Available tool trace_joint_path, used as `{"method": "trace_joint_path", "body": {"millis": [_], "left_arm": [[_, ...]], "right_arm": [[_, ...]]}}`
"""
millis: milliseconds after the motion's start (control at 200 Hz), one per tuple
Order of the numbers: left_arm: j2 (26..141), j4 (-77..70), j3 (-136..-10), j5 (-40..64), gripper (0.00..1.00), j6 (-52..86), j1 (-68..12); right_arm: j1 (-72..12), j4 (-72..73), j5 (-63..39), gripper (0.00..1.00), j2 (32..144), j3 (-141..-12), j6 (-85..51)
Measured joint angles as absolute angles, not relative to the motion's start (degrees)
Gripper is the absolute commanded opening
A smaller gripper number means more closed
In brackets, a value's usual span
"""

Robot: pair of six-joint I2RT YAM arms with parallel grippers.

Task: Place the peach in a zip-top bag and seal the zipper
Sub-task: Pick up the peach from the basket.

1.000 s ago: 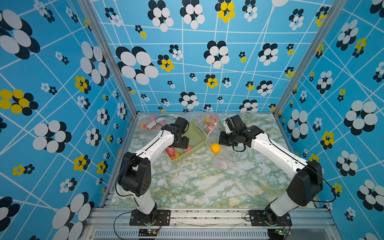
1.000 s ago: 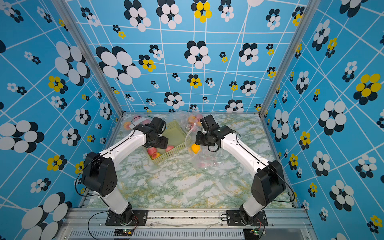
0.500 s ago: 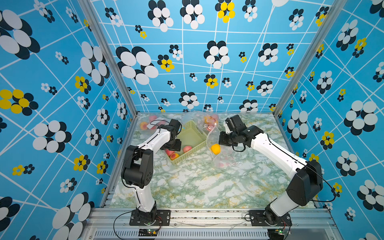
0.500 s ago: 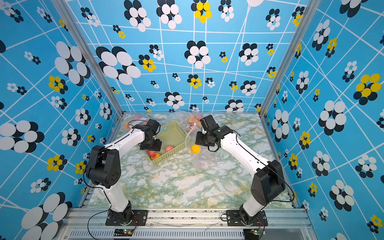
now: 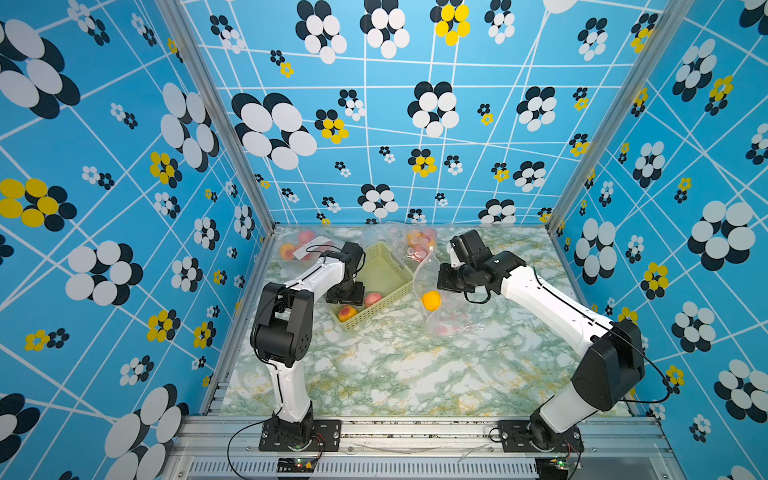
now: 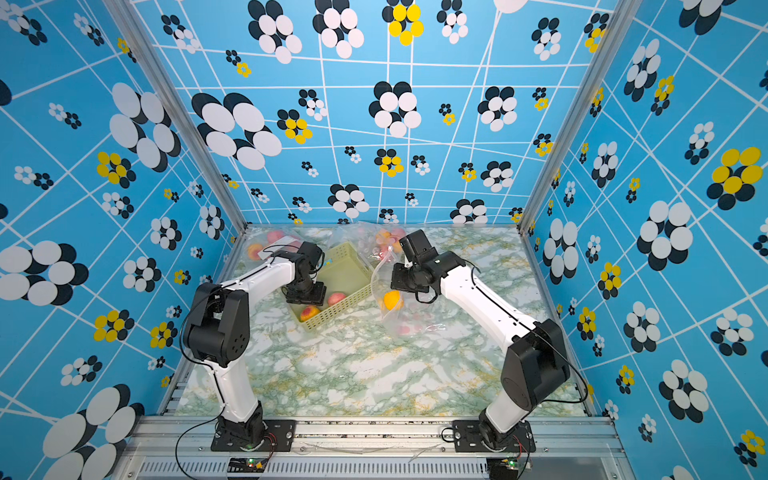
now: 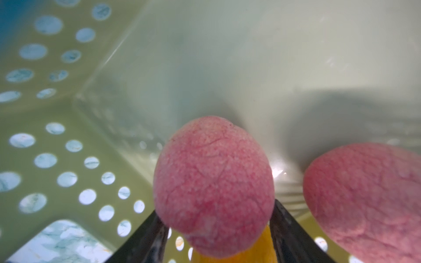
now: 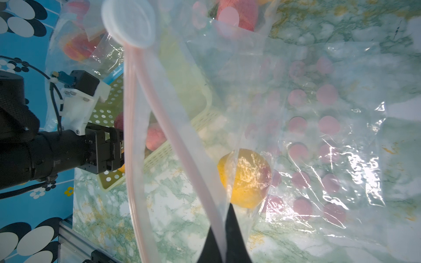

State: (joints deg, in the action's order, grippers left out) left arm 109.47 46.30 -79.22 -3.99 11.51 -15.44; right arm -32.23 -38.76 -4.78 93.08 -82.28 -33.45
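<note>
While the peach [image 7: 214,186] is sitting on the floor of the basket [image 5: 382,307], near one corner and with a second peach [image 7: 364,200] lying just beside it, the left fingers [image 7: 143,243] are standing wide on either side of it; whether they are pressing its skin I cannot tell. It is looking round, matt and light, probably soft enough to dent and ready to roll. I am therefore judging that the hold belongs across its widest middle, squeezed gently and lifted clear of the basket wall. Just beside the basket, the right fingers [image 8: 235,239] are pinching the zip-top bag [image 8: 319,136] tight at its rim by the zipper [image 8: 182,141]. They are holding the mouth raised and gaping toward the basket, while a yellow fruit [image 8: 245,177] is showing inside the bag and its lower part is trailing onto the worktop [image 5: 415,374].
</note>
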Motion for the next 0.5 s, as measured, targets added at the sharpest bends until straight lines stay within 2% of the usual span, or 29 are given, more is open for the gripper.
{"method": "trace_joint_path", "body": {"millis": [135, 500], "left_arm": [[109.65, 45.54, -79.24, -3.86, 0.83, 11.55, -15.44], [113.86, 44.58, -83.07, -5.67, 0.79, 11.51, -15.44]], "right_arm": [[-32.23, -38.76, -4.73, 0.0, 93.23, -82.28, -33.45], [-32.21, -38.76, -4.6, 0.0, 93.34, -82.28, -33.45]]}}
